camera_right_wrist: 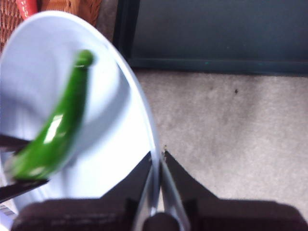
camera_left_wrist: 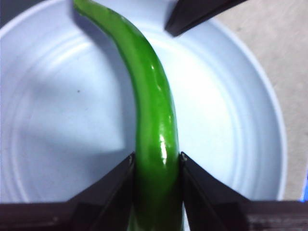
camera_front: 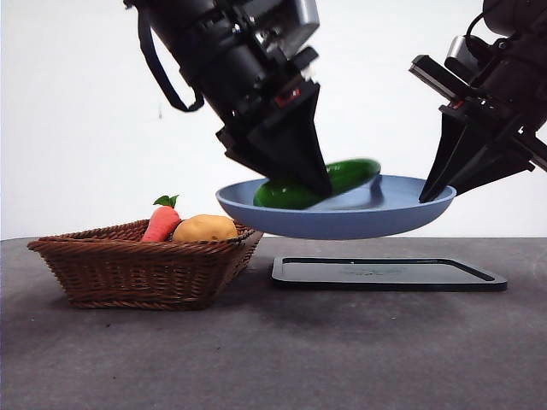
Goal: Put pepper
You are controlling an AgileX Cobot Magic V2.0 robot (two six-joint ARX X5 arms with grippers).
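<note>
The long glossy green pepper (camera_front: 342,177) (camera_left_wrist: 149,115) (camera_right_wrist: 55,130) lies over the inside of the blue plate (camera_front: 359,224) (camera_left_wrist: 57,125) (camera_right_wrist: 120,110). My left gripper (camera_front: 295,184) (camera_left_wrist: 157,163) is shut on the pepper's thicker end, coming down from above. The plate hangs in the air above the black tray, tilted a little. My right gripper (camera_front: 432,196) (camera_right_wrist: 157,159) is shut on the plate's right rim and holds it up.
A flat black tray (camera_front: 389,273) (camera_right_wrist: 211,33) lies on the dark table under the plate. At the left stands a wicker basket (camera_front: 128,265) with an orange carrot (camera_front: 161,224) and a yellow-brown potato (camera_front: 205,229) in it.
</note>
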